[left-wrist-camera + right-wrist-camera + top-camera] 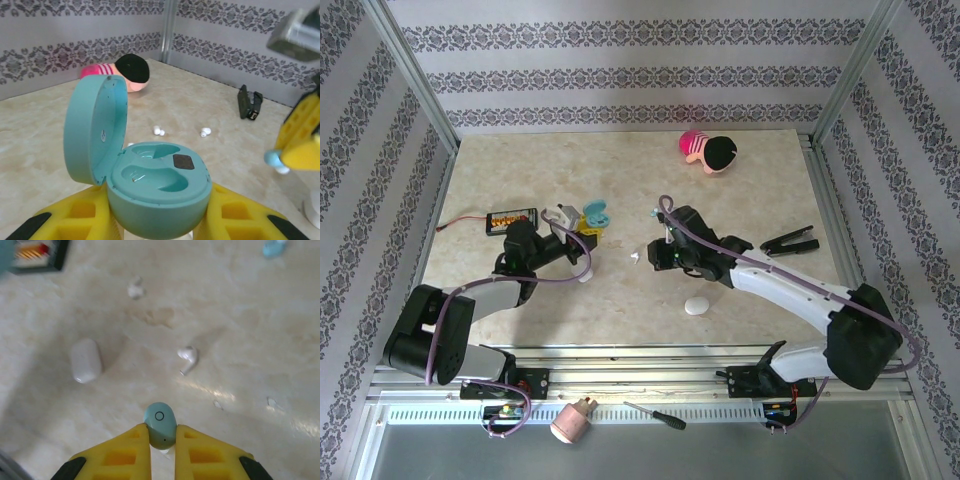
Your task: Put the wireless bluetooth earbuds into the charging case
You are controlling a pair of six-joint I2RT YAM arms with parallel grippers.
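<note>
The left gripper (pixel 159 222) is clamping its yellow fingers on the round teal plastic charging case (pixel 160 182), holding it upright with the hinged lid standing open. The right gripper (pixel 162 442) is pinching a small light blue plastic earbud (pixel 160 421) between its fingertips. A white stemmed earbud (pixel 187 357) and a white pebble-shaped case (pixel 86 360) are lying apart on the pale marble-patterned table (pixel 240 315) beyond it.
</note>
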